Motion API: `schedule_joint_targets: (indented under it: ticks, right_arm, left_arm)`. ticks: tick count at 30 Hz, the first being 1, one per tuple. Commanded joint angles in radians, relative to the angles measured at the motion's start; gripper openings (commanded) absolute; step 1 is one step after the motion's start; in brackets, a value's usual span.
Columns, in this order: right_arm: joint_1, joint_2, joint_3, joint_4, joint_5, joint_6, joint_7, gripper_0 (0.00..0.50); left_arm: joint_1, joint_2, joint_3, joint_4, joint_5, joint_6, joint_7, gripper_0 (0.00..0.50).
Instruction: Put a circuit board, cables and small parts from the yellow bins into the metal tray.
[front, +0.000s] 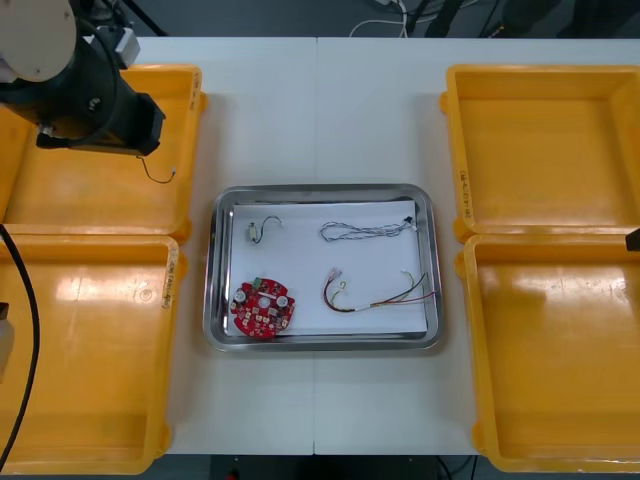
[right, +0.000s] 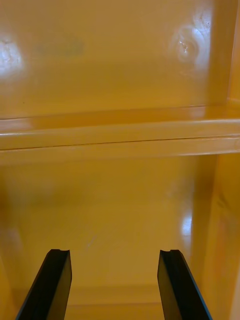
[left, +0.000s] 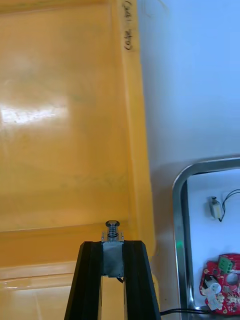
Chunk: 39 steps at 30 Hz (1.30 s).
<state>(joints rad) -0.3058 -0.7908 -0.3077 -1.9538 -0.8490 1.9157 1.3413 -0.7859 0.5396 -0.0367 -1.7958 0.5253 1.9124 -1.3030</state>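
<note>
Nearest us, the near left bin (front: 90, 400) and the near right bin (front: 560, 380) show bare yellow floors, so we judge there is nothing left to fetch from them. The right pincer (right: 114, 255) hangs over the right-hand bins, close to the rim where the two meet. Its fingers stand wide apart with nothing between them, which reads as an arm waiting out of the way while the other works.

Between the bins, in the middle of the worktop (front: 320, 110), sits the tray (front: 320, 189). On its white inside lie the red circuit board (front: 262, 307) in the near left corner and the red and yellow cable (front: 380, 295) to its right. Beyond that are the blue and white cable (front: 362, 232) and a small wired part (front: 257, 232) in the far left corner. They lie well apart from one another, leaving open white ground in the middle for one more item.

Farther off, the left pincer (left: 113, 244) hovers over the far left bin (front: 100, 190), near its tray-side wall. Its fingers are closed on a small metal part (left: 113, 257), gripped by its flat sides so that its sprung tip pokes out past the fingertips. A thin dark wire (front: 160, 172) dangles below the arm in the front view. It probably belongs to that part, though we cannot be sure. Held above the bin like this, the part should clear the bin wall and the tray rim on its way across. The far right bin (front: 540, 150) looks bare as well.
</note>
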Motion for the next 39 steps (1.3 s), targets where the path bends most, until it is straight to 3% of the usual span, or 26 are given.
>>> schedule_joint_targets:
  ticks: [1,15,22,39]
  right_arm:
    - [0.040,0.021,-0.034,-0.059,0.013,0.004,-0.050,0.500]
    - [0.056,0.025,-0.034,-0.088,0.025,0.004,-0.051,0.500]
    - [0.054,0.024,-0.034,-0.088,0.024,0.004,-0.051,0.500]
    - [0.056,0.024,-0.034,-0.088,0.024,0.004,-0.051,0.500]
  left_arm:
    - [-0.006,-0.038,-0.075,-0.057,-0.014,0.007,0.145,0.000]
    - [-0.055,-0.098,-0.321,-0.057,-0.008,0.007,0.446,0.000]
    - [-0.053,-0.106,-0.423,-0.034,-0.008,-0.035,0.521,0.000]
    - [-0.110,-0.193,-0.514,0.299,-0.008,-0.306,0.516,0.000]
